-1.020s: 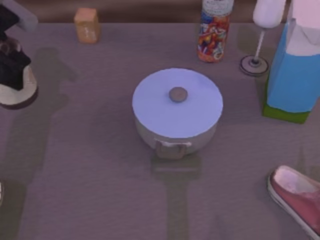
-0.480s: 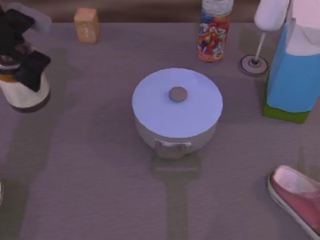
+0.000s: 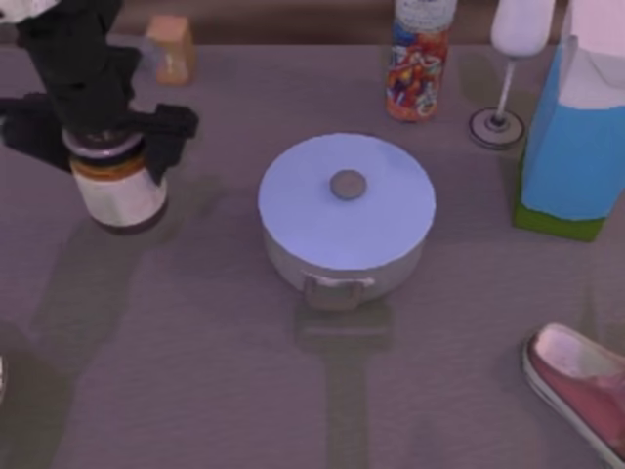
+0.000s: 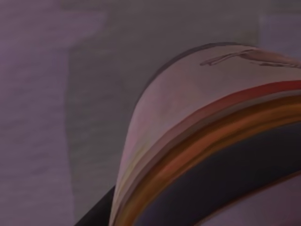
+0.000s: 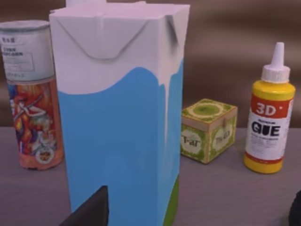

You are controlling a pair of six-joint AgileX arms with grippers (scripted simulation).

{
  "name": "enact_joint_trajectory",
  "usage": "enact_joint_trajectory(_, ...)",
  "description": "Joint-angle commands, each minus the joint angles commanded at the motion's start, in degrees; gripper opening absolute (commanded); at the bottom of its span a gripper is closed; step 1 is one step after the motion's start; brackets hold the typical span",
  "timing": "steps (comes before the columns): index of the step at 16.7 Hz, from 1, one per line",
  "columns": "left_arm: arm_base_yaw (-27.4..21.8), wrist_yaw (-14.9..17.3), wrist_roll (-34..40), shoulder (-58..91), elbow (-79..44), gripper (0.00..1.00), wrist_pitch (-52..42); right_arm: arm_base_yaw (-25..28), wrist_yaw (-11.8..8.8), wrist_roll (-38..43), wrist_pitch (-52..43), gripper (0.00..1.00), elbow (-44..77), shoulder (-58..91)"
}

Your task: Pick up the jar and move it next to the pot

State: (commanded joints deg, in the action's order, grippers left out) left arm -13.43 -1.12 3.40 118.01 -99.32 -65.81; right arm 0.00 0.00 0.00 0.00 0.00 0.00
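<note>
Grey-violet tabletop (image 3: 195, 371) fills the top view, with a brown strip of background along its far edge. On its left part the jar (image 3: 119, 181) stands upright, its white label, orange band and dark bands showing, well apart from the pot (image 3: 346, 217) at the table's middle. My left gripper (image 3: 98, 132) is clamped on the jar's top, a black finger on either side of the lid; the left wrist view shows the jar's banded wall (image 4: 221, 141) up close. The pot carries its flat pale lid with a small knob (image 3: 348, 184), its handle toward the near edge. Behind it stands a printed popcorn can (image 3: 420, 61), and to the right a wine glass (image 3: 508, 68) and a blue-and-white carton (image 3: 576, 147). A pink shoe (image 3: 581, 386) lies at the near right. The right gripper is not in the top view, and I cannot tell its fingers' state.
</note>
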Motion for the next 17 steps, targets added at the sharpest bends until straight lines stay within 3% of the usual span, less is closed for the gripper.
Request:
enact_joint_trajectory(5,-4.4,-1.6,13.1,0.1,2.5,0.0,3.1,0.0,0.0,0.0,0.0,1.0,0.0,0.0)
enact_joint_trajectory(11,-4.4,-1.6,13.9,0.0,2.8,0.0,3.4,0.0,0.0,0.0,0.0,1.0,0.0,0.0)
enact_joint_trajectory(17,-4.4,-1.6,13.6,3.0,7.9,0.0,11.4,0.0,0.0,0.0,0.0,1.0,0.0,0.0)
